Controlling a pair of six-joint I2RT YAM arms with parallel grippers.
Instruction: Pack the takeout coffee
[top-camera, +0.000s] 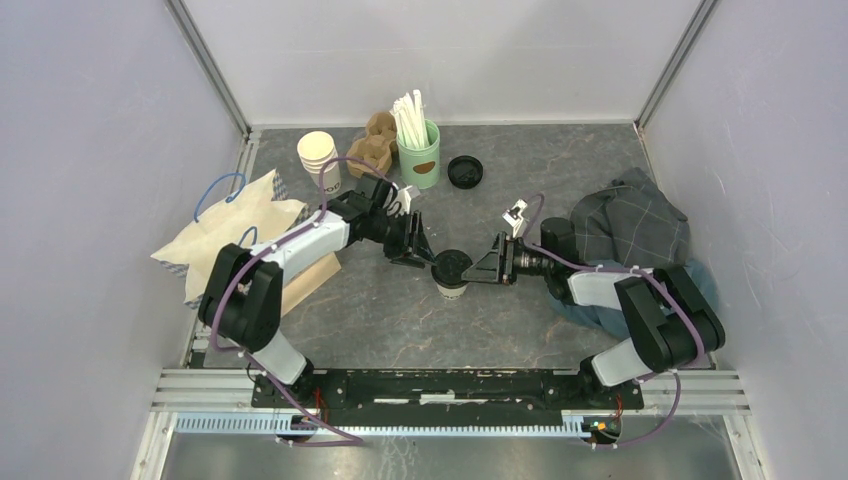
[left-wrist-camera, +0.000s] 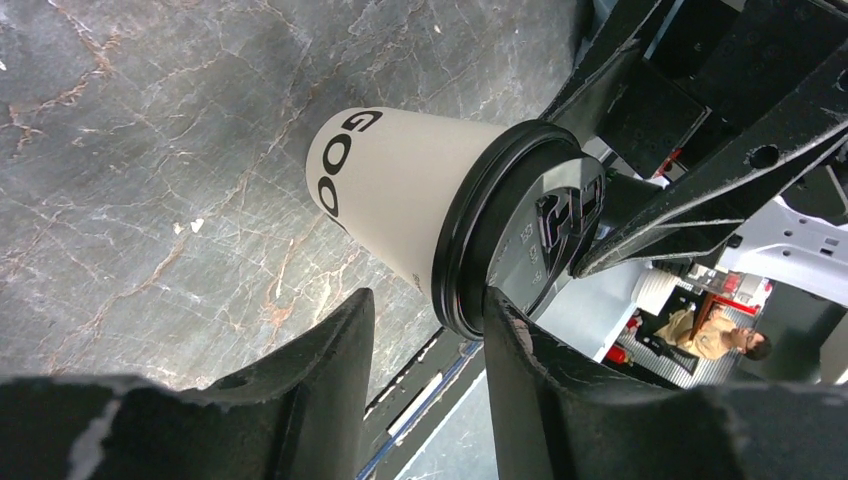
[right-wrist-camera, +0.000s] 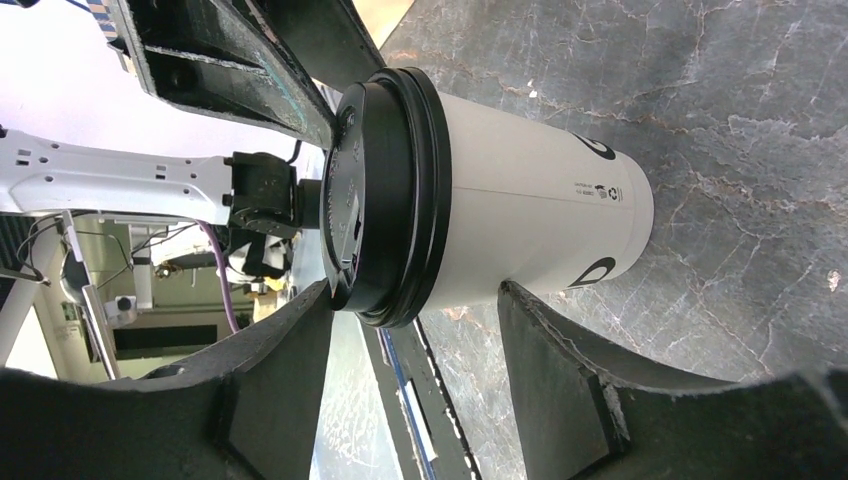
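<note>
Reach in low and level from opposite sides, left gripper (left-wrist-camera: 425, 300) and right gripper (right-wrist-camera: 415, 292) facing each other. Jaws parted on both, straddling but not clamping the takeout coffee (top-camera: 452, 272). Stands upright mid-table on veined grey stone-look tabletop (top-camera: 380, 310): smooth white tapered paper, dark print, glossy ridged black lid.

The takeout coffee (top-camera: 452, 275) stands upright near the middle of the dark marbled tabletop (top-camera: 400, 320): a small white paper cup with black lettering on its side, closed by a round black lid
</note>
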